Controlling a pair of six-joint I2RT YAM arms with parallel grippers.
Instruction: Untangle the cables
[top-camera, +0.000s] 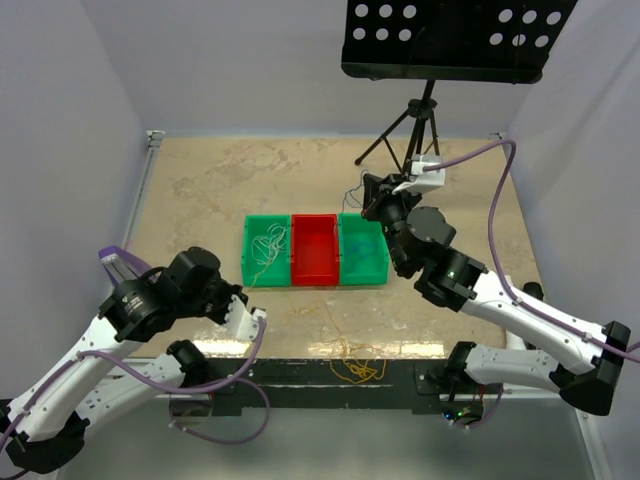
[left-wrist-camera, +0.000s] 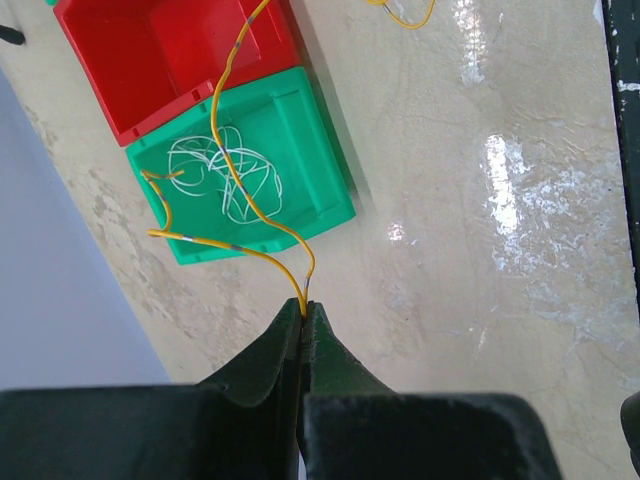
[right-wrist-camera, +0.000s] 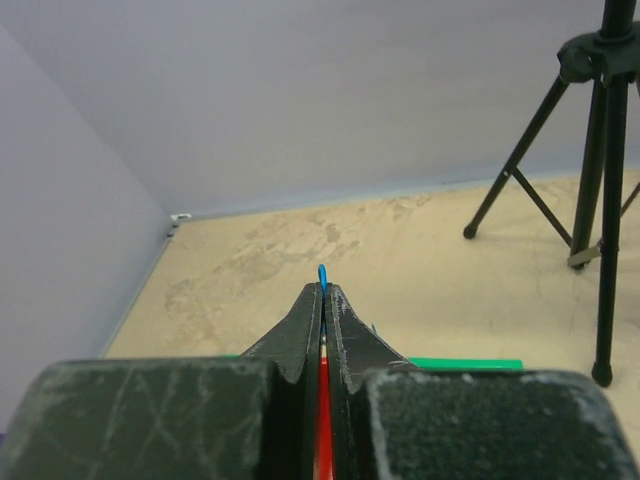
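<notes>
Left gripper (left-wrist-camera: 303, 308) of mine is pinched tight on an orange-yellow cable (left-wrist-camera: 228, 90), which runs from my fingertips across the green bin (left-wrist-camera: 305, 130) and the red bin (left-wrist-camera: 120, 50) beside it. A whitish cable (left-wrist-camera: 225, 170) lies coiled inside that green bin. My right gripper (right-wrist-camera: 323, 290) is clamped on a thin blue cable (right-wrist-camera: 322, 272), its tip poking just past the fingertips, above the table (right-wrist-camera: 400, 250).

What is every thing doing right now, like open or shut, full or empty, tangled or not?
Left end effector, shut on the yellow cable.
Right end effector, shut on the blue cable, a loop of it hanging down.
yellow cable, pinched at one spot, draped across the green bin.
White cable, tangled, lying inside the green bin.
Red bin, nothing seen lying in it.
</notes>
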